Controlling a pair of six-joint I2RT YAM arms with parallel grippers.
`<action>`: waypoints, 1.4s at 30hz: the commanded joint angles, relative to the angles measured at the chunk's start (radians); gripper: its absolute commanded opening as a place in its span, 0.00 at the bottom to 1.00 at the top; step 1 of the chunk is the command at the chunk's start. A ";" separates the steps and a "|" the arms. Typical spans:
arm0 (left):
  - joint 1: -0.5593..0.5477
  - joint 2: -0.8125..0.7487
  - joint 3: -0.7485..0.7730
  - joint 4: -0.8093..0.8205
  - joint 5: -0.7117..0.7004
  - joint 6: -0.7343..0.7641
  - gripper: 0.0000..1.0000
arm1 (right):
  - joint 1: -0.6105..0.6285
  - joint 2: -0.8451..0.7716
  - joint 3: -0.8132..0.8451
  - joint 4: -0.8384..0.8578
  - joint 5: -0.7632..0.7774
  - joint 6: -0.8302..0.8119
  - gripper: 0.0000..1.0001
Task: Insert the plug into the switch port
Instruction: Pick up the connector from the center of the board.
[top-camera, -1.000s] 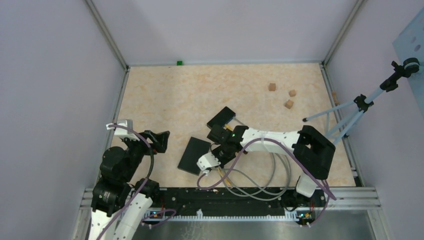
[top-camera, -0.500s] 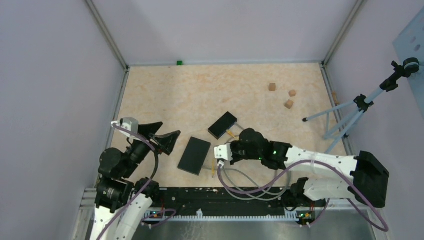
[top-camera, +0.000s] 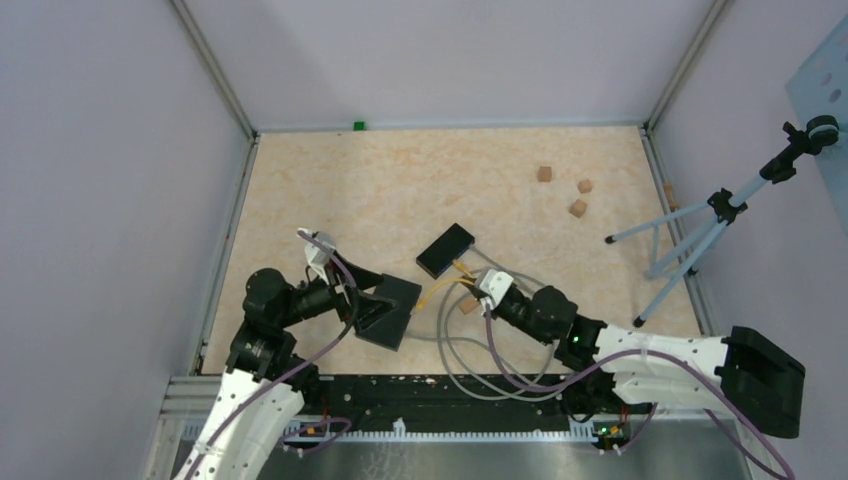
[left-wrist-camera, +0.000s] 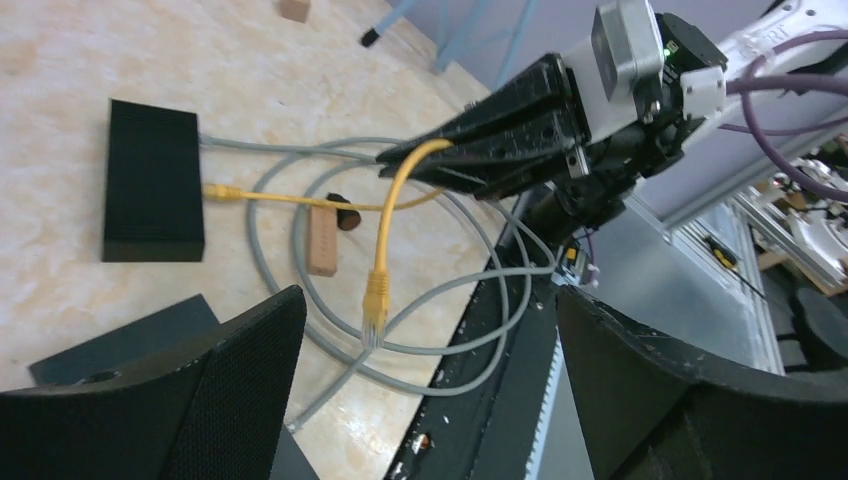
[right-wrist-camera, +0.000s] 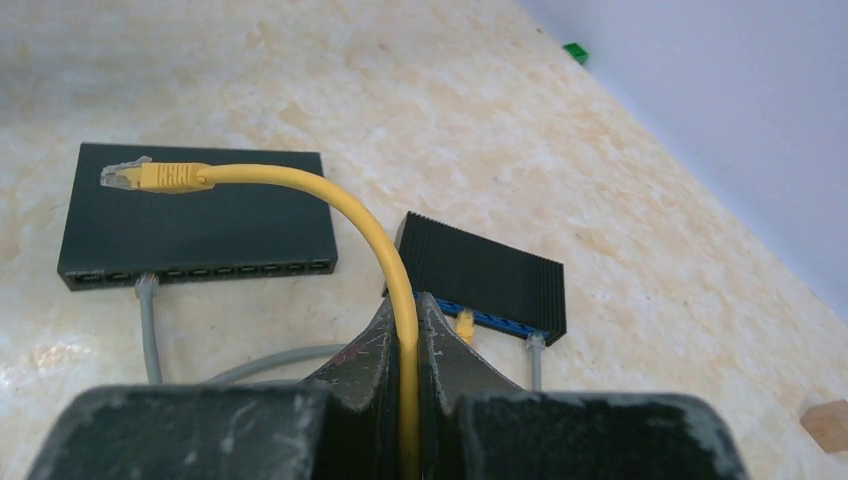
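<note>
Arms have regrouped at the near-edge switch (top-camera: 402, 300).
Now left gripper (top-camera: 374, 303) gapes empty beside it; right gripper (right-wrist-camera: 405, 330) pinches yellow cable (right-wrist-camera: 372, 235), plug (right-wrist-camera: 128, 177) unseated.

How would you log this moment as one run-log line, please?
phase: carrying plug | right hand: shut on yellow cable | plug: free in air, not inserted | left hand: open, by near switch

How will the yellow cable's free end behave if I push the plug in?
Probably springy, not limp: past the right pincer the yellow cable holds an arch. Gripped well behind the plug, it may buckle or swing under a push.
</note>
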 joint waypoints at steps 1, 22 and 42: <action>0.000 0.008 -0.031 0.096 0.123 -0.037 0.99 | -0.008 -0.081 -0.072 0.256 0.083 0.077 0.00; -0.327 0.335 -0.019 0.270 -0.123 -0.030 0.98 | -0.012 -0.252 -0.162 0.248 0.081 0.063 0.00; -0.382 0.402 -0.006 0.373 -0.187 0.000 0.63 | -0.012 -0.289 -0.164 0.201 0.026 0.065 0.00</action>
